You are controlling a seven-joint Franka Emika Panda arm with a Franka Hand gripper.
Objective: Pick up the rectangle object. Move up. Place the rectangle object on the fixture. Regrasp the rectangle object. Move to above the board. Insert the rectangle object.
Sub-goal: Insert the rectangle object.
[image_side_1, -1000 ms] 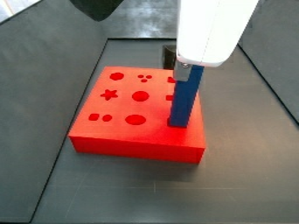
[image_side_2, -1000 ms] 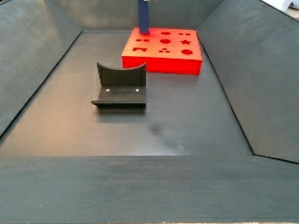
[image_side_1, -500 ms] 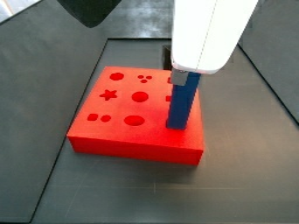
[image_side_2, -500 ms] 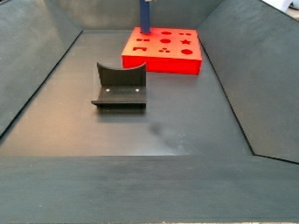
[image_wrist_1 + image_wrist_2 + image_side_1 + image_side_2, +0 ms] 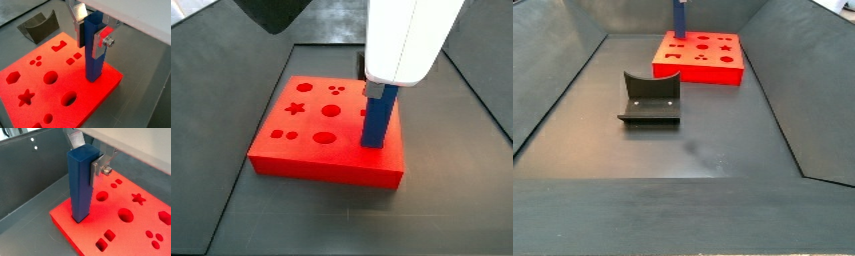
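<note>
The blue rectangle object (image 5: 94,55) stands upright, its lower end set in a cut-out near the corner of the red board (image 5: 47,95). It shows in both wrist views (image 5: 81,185) and both side views (image 5: 377,118) (image 5: 680,16). My gripper (image 5: 90,25) is shut on its upper part, silver fingers (image 5: 100,169) pressed against its two sides. In a side view the white arm (image 5: 412,40) covers the gripper above the board (image 5: 325,130). The dark fixture (image 5: 649,98) stands on the floor away from the board (image 5: 703,56) and shows in a wrist view (image 5: 38,25).
The board has star, circle, square and crown cut-outs. Sloped dark walls (image 5: 560,90) enclose the grey floor (image 5: 700,150). A dark rounded object (image 5: 275,12) hangs at the upper edge of a side view.
The arm has stayed at about the same height and the blue rectangle object still stands in the board's cut-out; about as much of its length shows above the board.
</note>
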